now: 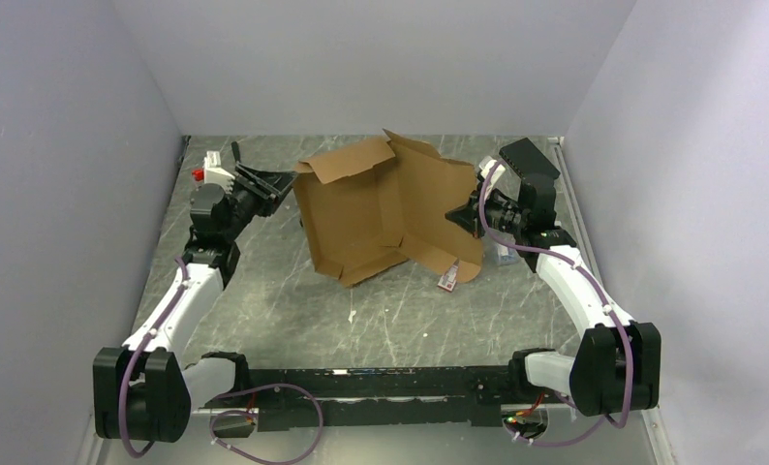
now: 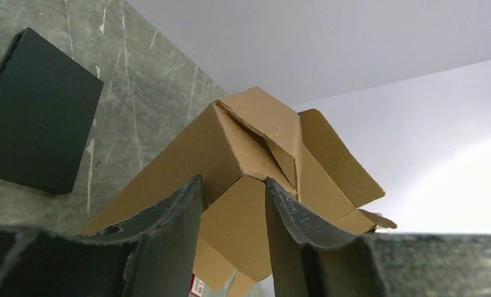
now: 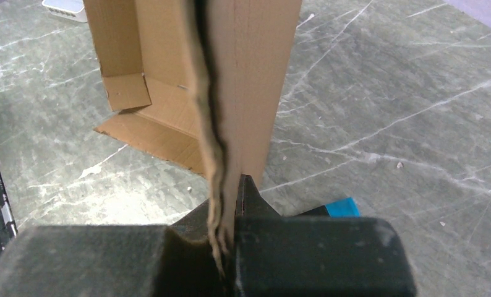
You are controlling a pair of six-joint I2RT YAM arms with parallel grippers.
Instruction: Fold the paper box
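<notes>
1. A grey marbled desk (image 1: 264, 320) lies between plain pale walls.
2. The box (image 1: 376, 208) stands mid-desk toward the back. It is half folded and tipped up on its near edge, with its open tray facing the top camera and a wide lid panel spreading to the right.
3. The right pincer (image 1: 461, 215) is clamped hard on the right-hand edge of that lid panel. In the right wrist view the corrugated edge runs straight down between the closed fingers (image 3: 246, 192).
4. The right arm rises from its base at the near right corner, leans in toward the back, and turns its wrist left toward the box.
5. The left pincer (image 2: 232, 182) is partly open and holds nothing. A corner of the box lines up with its gap; I cannot tell whether they touch.
6. The left arm stretches forward along the left side, bent at the elbow, with its wrist turned right toward the box's upper left corner.
7. A flat black box (image 2: 39, 111) lies on the desk, apart from the cardboard.
8. A small red-and-white item (image 1: 448, 279) lies at the lid's near edge.
</notes>
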